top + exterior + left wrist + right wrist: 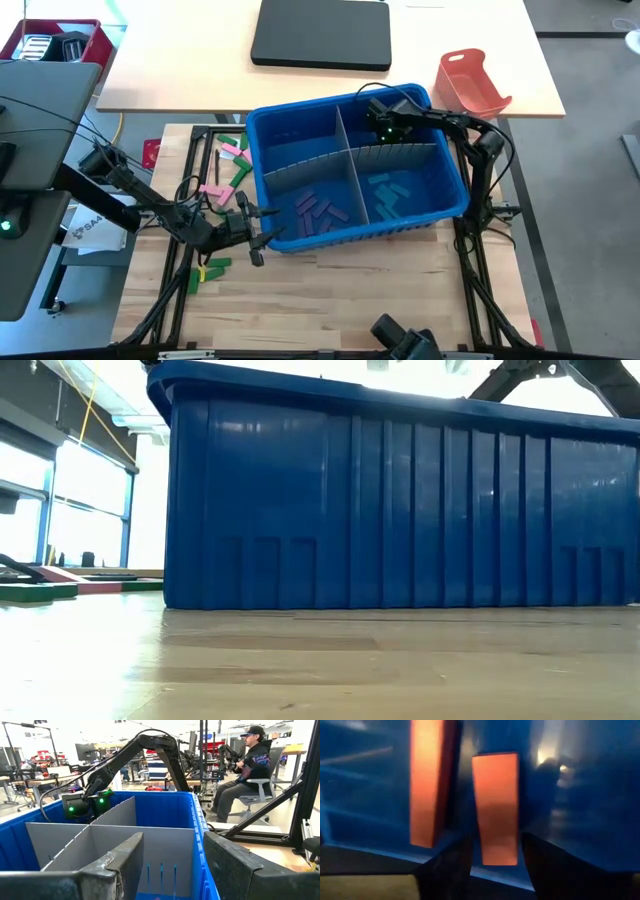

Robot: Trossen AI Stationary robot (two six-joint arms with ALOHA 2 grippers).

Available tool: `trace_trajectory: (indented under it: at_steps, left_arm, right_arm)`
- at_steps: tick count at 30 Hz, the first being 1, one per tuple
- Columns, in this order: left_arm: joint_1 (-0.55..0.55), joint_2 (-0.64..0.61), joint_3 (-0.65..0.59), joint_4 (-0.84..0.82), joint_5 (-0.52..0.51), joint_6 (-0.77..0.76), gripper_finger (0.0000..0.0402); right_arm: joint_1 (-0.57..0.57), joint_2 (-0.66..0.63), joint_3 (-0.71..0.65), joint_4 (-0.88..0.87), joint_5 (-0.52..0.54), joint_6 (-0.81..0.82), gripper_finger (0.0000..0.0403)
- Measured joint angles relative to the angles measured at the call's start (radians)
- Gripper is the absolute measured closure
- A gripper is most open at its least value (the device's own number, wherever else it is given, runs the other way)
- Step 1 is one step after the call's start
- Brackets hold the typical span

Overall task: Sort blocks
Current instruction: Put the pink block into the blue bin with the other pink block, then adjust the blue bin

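Note:
A blue bin with a grey divider holds purple blocks in its near-left cell and blue blocks in its near-right cell. Green and pink blocks lie loose on the table left of the bin, with more by its near-left corner. My left gripper is open and empty just outside that corner, at rim height. My right gripper reaches down into the far-right cell, opening around an orange-pink block. A second such block lies beside it. My right gripper's two fingers stand open on either side of the orange-pink block, by its two long sides near one end. The fingers point down into the bin's far-right cell and lie across the block. Whether the block rests on the bin floor cannot be told.
A black flat case and an orange-red tray sit on the far table. A red box stands at the far left. Black frame rails run along the table's sides. A person sits beyond the table.

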Motion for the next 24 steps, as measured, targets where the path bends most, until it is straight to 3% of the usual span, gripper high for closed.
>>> trace_trajectory:
  at_steps: [7,15,20,24]
  left_arm:
    - [0.0,0.0,0.0,0.006,-0.013,-0.008,0.0204]
    - [-0.008,-0.006,0.0,0.004,-0.231,-0.146,0.0204]
    - [-0.011,-0.077,0.0,-0.055,-0.253,-0.272,0.0204]
    - [0.023,-0.215,0.003,-0.284,-0.227,-0.393,0.0204]
  right_arm:
    - [0.013,-0.055,0.028,-0.005,0.01,-0.056,0.0221]
    - [0.058,-0.297,0.034,-0.003,0.154,-0.131,0.0218]
    - [0.169,-0.503,0.034,-0.006,0.286,-0.161,0.0218]
    - [0.329,-0.652,0.034,-0.006,0.381,-0.152,0.0217]
